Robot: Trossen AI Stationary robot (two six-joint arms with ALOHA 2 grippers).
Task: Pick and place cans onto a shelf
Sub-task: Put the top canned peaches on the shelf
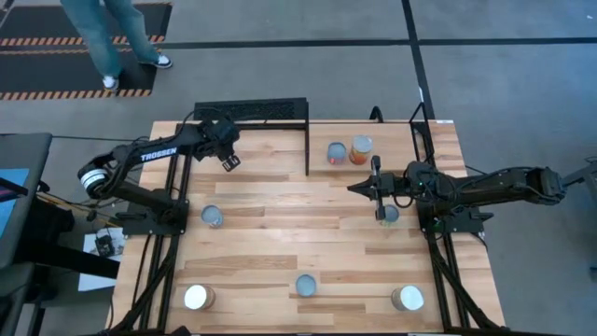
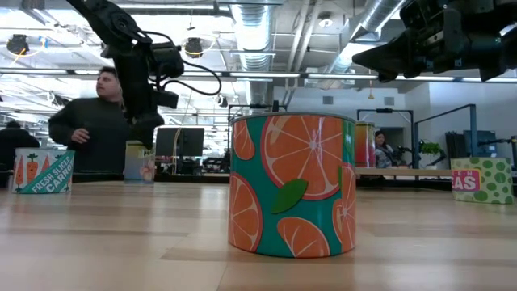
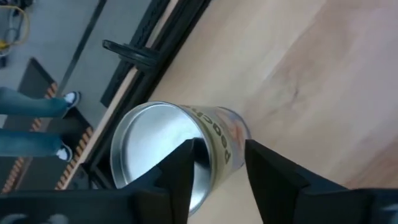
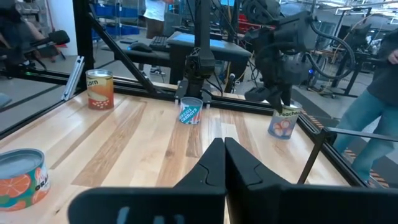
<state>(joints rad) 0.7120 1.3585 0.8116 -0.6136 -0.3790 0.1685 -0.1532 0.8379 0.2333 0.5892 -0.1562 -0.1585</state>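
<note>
Orange-print can [image 2: 292,184] standing nearest the low camera, untouched. Left gripper [image 3: 217,163] is clamping jaws on a peach can [image 3: 171,149] by the black shelf [image 1: 252,112]; grasping looks underway, needing full closure. Right gripper [image 4: 217,163] is hovering mid-table, jaws together.

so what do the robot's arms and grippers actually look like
Both arms are dark, jointed and slim. The left arm carries white TROSSEN lettering on its link and a white-ringed joint near its base. The right arm shows no lettering here. Thin black cables loop along them. The left gripper and right gripper have flat, matte black, tapering fingers.
</note>
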